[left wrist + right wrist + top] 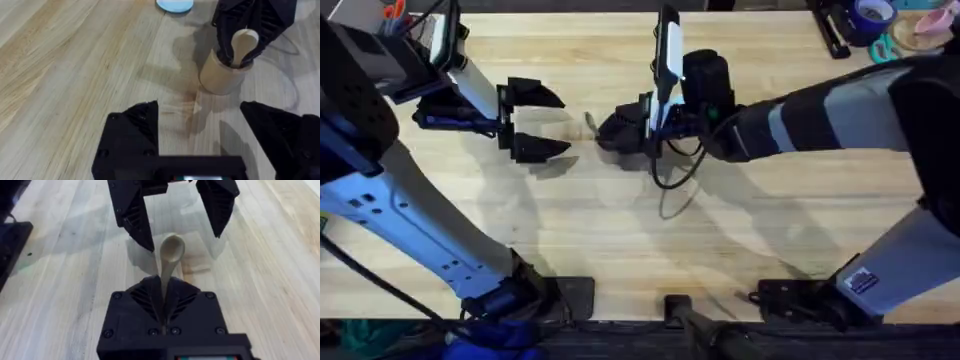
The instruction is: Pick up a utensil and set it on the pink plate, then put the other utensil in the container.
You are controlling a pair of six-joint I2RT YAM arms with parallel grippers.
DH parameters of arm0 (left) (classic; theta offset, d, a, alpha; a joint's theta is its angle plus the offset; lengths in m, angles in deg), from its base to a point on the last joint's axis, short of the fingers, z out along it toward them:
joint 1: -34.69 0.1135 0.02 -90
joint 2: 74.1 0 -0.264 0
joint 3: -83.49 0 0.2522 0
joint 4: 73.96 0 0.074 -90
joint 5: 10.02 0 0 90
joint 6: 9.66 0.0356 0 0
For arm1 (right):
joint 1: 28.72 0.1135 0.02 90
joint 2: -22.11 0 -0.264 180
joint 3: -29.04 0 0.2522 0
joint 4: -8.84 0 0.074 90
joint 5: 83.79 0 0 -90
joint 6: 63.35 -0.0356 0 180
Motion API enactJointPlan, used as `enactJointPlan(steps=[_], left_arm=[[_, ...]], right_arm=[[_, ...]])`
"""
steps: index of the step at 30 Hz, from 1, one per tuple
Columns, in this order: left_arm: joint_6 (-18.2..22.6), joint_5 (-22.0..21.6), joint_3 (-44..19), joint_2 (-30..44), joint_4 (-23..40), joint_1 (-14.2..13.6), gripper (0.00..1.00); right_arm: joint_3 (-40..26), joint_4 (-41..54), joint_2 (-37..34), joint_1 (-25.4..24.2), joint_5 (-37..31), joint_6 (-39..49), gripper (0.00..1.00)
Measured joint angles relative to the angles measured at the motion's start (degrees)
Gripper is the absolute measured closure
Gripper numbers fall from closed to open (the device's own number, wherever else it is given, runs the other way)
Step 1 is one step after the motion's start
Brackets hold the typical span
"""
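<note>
Pale wooden tabletop (pixel 620 240); mid-frame overhead, the small pale wooden spoon (pixel 243 44) stands pinched in the right gripper (pixel 166 297), lowering into the brown wooden cylindrical cup (pixel 222 75); release only once seated; left gripper (pixel 552 122) spread.

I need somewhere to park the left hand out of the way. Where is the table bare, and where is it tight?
Bare wood lies between the two arm bases, nearer the camera than both hands. It is crowded mid-table: the open left hand faces the right hand, which holds the small pale wooden spoon at the small brown wooden cylindrical cup.
</note>
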Motion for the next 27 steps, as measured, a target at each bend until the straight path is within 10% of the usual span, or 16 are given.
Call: enactJointPlan(steps=[18, 24, 27], left_arm=[[0.02, 0.00, 0.00, 0.00, 0.00, 0.00, 0.008], [0.02, 0.00, 0.00, 0.00, 0.00, 0.00, 0.008], [0.01, 0.00, 0.00, 0.00, 0.00, 0.00, 0.008]], right_arm=[[0.00, 0.04, 0.00, 0.00, -1.29, 0.00, 0.865], [0.00, 0.05, 0.00, 0.00, -1.55, 0.03, 0.071], [0.00, 0.04, 0.00, 0.00, -1.60, 0.26, 0.008]])
